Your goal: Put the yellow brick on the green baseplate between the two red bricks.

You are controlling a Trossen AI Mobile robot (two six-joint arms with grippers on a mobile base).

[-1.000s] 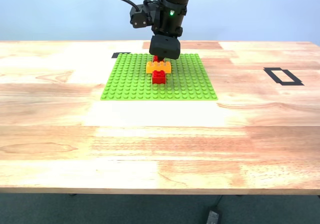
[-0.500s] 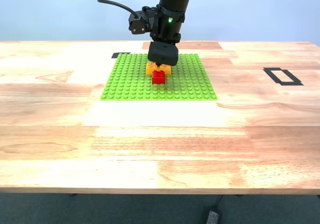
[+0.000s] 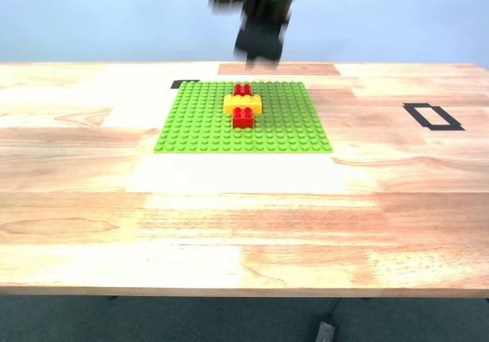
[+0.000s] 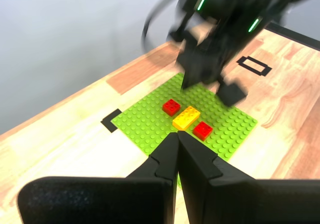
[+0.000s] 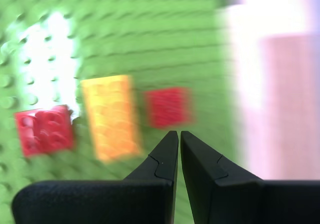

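Exterior view: the yellow brick sits on the green baseplate between the two red bricks, the far red brick and the near red brick, each just beside it; whether they touch I cannot tell. No brand, label or writing is readable anywhere. A blurred black arm with a green light hangs above the plate's far edge, clear of the bricks, with nothing covering them. On the wooden table lie a black tape rectangle at the exterior view's right and a small black tape mark by the plate's far corner. My second gripper is above the bricks, jaws pressed together and empty. My first gripper is likewise pressed together, holding nothing, looking across the plate from well apart.
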